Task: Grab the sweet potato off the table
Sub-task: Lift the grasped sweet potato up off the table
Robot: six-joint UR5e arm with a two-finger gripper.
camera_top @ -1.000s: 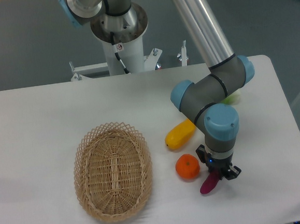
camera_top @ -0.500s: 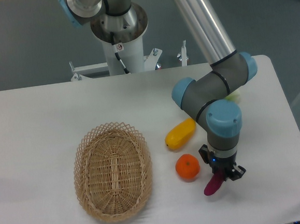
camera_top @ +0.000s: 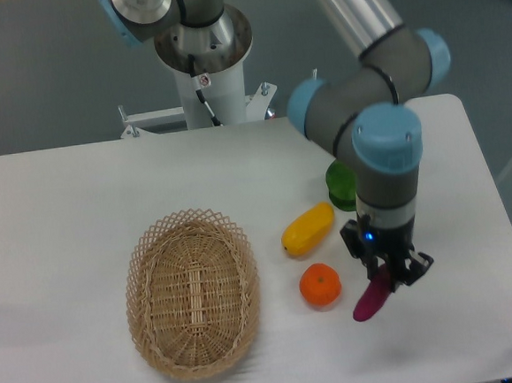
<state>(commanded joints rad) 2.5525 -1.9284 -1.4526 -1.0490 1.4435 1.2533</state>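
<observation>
- I see the tool (camera_top: 388, 272) clamped on the upper end of the sweet potato (camera_top: 372, 297), which hangs tilted over the bench (camera_top: 62, 207), right of the orange (camera_top: 320, 286).
- The wicker basket (camera_top: 193, 291) holds nothing I can see.
- A yellow fruit (camera_top: 308, 228) lies beside a green item (camera_top: 341, 185), partly hidden by the arm.

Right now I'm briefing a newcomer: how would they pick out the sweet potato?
Start at the wicker basket, then look right past the round orange. The sweet potato hangs tilted in the hand, the only slim purple-magenta piece beside the yellow fruit.
</observation>
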